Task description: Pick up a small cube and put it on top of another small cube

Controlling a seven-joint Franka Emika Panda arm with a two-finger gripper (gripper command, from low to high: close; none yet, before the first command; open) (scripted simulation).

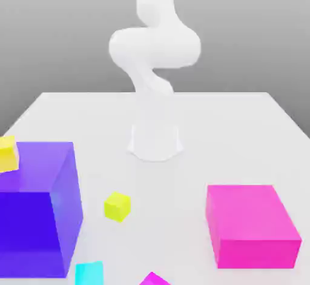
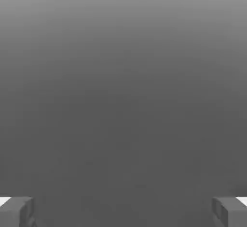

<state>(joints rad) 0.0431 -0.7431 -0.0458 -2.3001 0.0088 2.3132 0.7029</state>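
A small yellow cube [image 1: 117, 206] sits on the white table [image 1: 200, 120], in front of the arm's base [image 1: 155, 139]. Another small yellow cube [image 1: 7, 153] shows at the exterior view's left edge, by the top back corner of a big purple block; I cannot tell whether it rests on it. A small cyan cube [image 1: 89, 273] and a small magenta cube [image 1: 154, 279] lie at the near edge, partly cut off. In the hand view my gripper [image 2: 123, 211] is open, its grey fingertips [image 2: 17, 211] far apart with nothing between them, facing plain grey background.
A big purple block [image 1: 36, 217] stands at the exterior view's left front. A big magenta block [image 1: 251, 226] lies at the right front. The white arm [image 1: 154, 47] rises from its base and bends upward out of the picture.
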